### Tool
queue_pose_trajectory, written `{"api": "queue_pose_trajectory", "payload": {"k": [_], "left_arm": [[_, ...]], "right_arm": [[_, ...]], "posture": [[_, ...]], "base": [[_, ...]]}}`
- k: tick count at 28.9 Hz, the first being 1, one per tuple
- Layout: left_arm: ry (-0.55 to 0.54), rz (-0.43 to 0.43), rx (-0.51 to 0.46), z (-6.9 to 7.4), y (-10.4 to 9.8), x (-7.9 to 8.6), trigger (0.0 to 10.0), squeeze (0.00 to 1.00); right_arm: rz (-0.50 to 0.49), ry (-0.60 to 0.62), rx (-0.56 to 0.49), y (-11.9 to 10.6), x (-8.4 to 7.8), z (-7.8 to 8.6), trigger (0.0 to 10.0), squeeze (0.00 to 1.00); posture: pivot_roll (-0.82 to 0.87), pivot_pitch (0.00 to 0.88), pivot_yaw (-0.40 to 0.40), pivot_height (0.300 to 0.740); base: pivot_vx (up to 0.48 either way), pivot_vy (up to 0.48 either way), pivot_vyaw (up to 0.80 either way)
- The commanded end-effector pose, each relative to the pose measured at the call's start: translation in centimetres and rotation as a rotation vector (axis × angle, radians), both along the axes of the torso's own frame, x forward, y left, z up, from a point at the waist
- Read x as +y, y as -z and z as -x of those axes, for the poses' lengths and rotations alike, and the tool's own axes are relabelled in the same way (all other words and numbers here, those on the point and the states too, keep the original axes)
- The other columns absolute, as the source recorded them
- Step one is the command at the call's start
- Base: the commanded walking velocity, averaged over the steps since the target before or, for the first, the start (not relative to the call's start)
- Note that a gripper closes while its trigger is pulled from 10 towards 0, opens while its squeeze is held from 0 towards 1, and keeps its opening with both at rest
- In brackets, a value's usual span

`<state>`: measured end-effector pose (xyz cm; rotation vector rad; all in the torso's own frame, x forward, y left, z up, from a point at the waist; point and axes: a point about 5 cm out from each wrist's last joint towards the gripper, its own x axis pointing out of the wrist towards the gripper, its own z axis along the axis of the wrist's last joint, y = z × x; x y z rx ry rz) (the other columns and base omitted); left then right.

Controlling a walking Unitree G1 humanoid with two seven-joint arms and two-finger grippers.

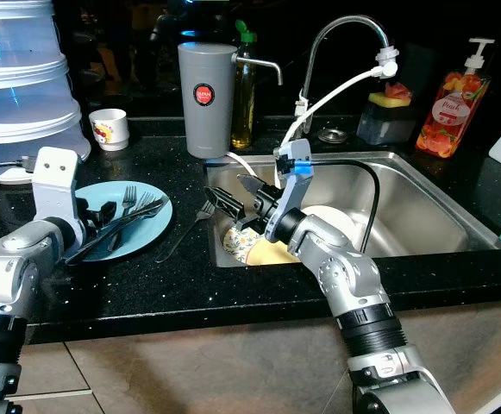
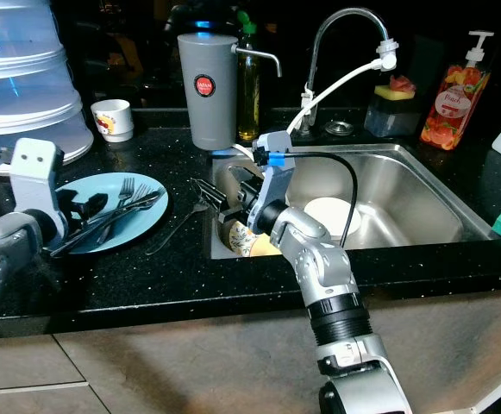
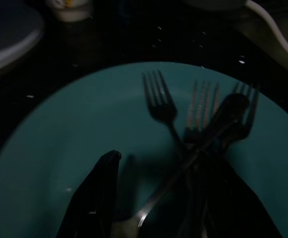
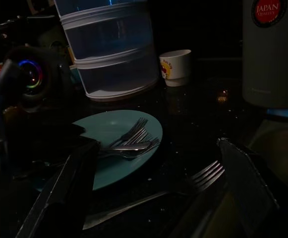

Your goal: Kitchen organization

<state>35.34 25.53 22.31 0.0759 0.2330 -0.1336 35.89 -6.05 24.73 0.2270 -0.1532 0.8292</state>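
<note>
On the black counter point(image 1: 147, 285), just left of the sink point(image 1: 422, 216), a lone fork point(image 1: 184, 229) lies with its tines toward the basin edge. Beside it sits a teal plate point(image 1: 151, 231) carrying 3 forks point(image 3: 198, 129) and a spoon-like piece crossed over them. At the sink's left rim the right gripper point(image 1: 243, 200) hovers with fingers spread wide, pointing toward the lone fork. Over the plate rests the left gripper point(image 1: 103, 220), its fingers parted around the cutlery handles without clamping them. Behind stand a grey canister point(image 1: 206, 99), a small white cup point(image 1: 109, 128), stacked clear containers point(image 1: 21, 78) and an orange soap bottle point(image 1: 451, 108)
</note>
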Motion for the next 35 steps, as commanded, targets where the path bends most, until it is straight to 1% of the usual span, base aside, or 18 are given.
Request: {"api": "queue_pose_trajectory", "payload": {"k": [1, 5, 9, 11, 12, 13, 14, 15, 17, 18, 19, 21, 22, 23, 24, 25, 31, 35], "left_arm": [[0.01, -0.02, 0.023, -0.2, -0.1, 0.1, 10.0, 0.0], [0.037, -0.017, 0.018, -0.8, -0.5, 0.0, 10.0, 0.0], [0.068, -0.022, 0.079, -1.0, -0.3, 0.0, 10.0, 0.0], [0.075, -0.027, 0.092, -1.0, -0.2, 0.0, 10.0, 0.0], [0.091, -0.045, 0.129, -1.1, 0.1, 0.1, 10.0, 0.0], [0.093, -0.057, 0.148, -1.1, 0.3, 0.3, 9.3, 0.0], [0.093, -0.057, 0.148, -1.1, 0.3, 0.3, 9.3, 0.0], [0.093, -0.06, 0.163, -1.1, 0.5, 0.4, 8.7, 0.0], [0.094, -0.062, 0.179, -1.0, 0.6, 0.5, 8.7, 0.0], [0.092, -0.075, 0.192, -1.0, 0.8, 0.7, 5.9, 0.0], [0.093, -0.087, 0.201, -1.0, 0.9, 0.8, 4.9, 0.0], [0.094, -0.094, 0.208, -1.0, 1.0, 0.8, 4.9, 0.0], [0.097, -0.111, 0.225, -0.9, 1.3, 1.0, 3.4, 0.0], [0.097, -0.111, 0.229, -0.9, 1.4, 1.0, 1.6, 0.0], [0.097, -0.111, 0.229, -0.9, 1.4, 1.0, 1.6, 0.0], [0.1, -0.112, 0.235, -0.9, 1.4, 1.1, 0.0, 0.0], [0.096, -0.12, 0.235, -1.1, 1.5, 1.4, 0.0, 0.0], [0.042, -0.139, 0.164, -1.5, 0.6, 2.0, 0.0, 0.0]], "right_arm": [[0.011, -0.014, 0.006, 0.0, 0.1, 0.2, 10.0, 0.0], [0.011, -0.017, 0.006, 0.0, 0.2, 0.2, 10.0, 0.0], [0.012, -0.02, 0.008, 0.0, 0.2, 0.3, 10.0, 0.0], [0.012, -0.021, 0.008, 0.0, 0.2, 0.3, 10.0, 0.0], [0.013, -0.022, 0.01, 0.0, 0.2, 0.3, 10.0, 0.0], [0.013, -0.024, 0.01, 0.0, 0.3, 0.3, 10.0, 0.0], [0.013, -0.024, 0.01, 0.0, 0.3, 0.3, 10.0, 0.0], [0.011, -0.025, 0.011, 0.0, 0.3, 0.3, 10.0, 0.0], [0.01, -0.026, 0.012, 0.0, 0.3, 0.3, 10.0, 0.0], [0.009, -0.027, 0.013, 0.0, 0.3, 0.3, 10.0, 0.0], [0.01, -0.028, 0.014, 0.0, 0.3, 0.3, 10.0, 0.0], [0.01, -0.029, 0.015, 0.0, 0.3, 0.3, 10.0, 0.0], [0.012, -0.034, 0.019, 0.1, 0.4, 0.4, 10.0, 0.0], [0.013, -0.037, 0.021, 0.1, 0.4, 0.4, 10.0, 0.0], [0.013, -0.037, 0.021, 0.1, 0.4, 0.4, 10.0, 0.0], [0.014, -0.04, 0.022, 0.1, 0.4, 0.4, 10.0, 0.0], [0.013, -0.046, 0.027, 0.2, 0.5, 0.4, 10.0, 0.0], [0.012, -0.048, 0.03, 0.2, 0.5, 0.5, 10.0, 0.0]], "posture": [[0.05, 0.012, -0.031, 0.74], [0.05, 0.012, -0.031, 0.74], [0.05, 0.017, -0.032, 0.74], [0.05, 0.017, -0.032, 0.74], [0.05, 0.018, -0.032, 0.74], [0.05, 0.018, -0.032, 0.74], [0.05, 0.018, -0.032, 0.74], [0.05, 0.02, -0.033, 0.74], [0.05, 0.02, -0.033, 0.74], [0.05, 0.02, -0.033, 0.74], [0.05, 0.02, -0.033, 0.74], [0.05, 0.02, -0.033, 0.74], [0.05, 0.024, -0.035, 0.74], [0.05, 0.024, -0.035, 0.74], [0.05, 0.024, -0.035, 0.74], [0.05, 0.024, -0.035, 0.74], [0.05, 0.028, -0.036, 0.74], [0.05, 0.029, -0.037, 0.74]], "base": [[0.0, 0.0, 0.0], [0.0, 0.0, 0.0], [0.0, 0.0, 0.0], [0.0, 0.0, 0.0], [0.0, 0.0, 0.0], [0.0, 0.0, 0.0], [0.0, 0.0, 0.0], [0.0, 0.0, 0.0], [0.0, 0.0, 0.0], [0.0, 0.0, 0.0], [0.0, 0.0, 0.0], [0.0, 0.0, 0.0], [0.0, 0.0, 0.0], [0.0, 0.0, 0.0], [0.0, 0.0, 0.0], [0.0, 0.0, 0.0], [0.0, 0.0, 0.0], [0.0, 0.0, 0.0]]}}
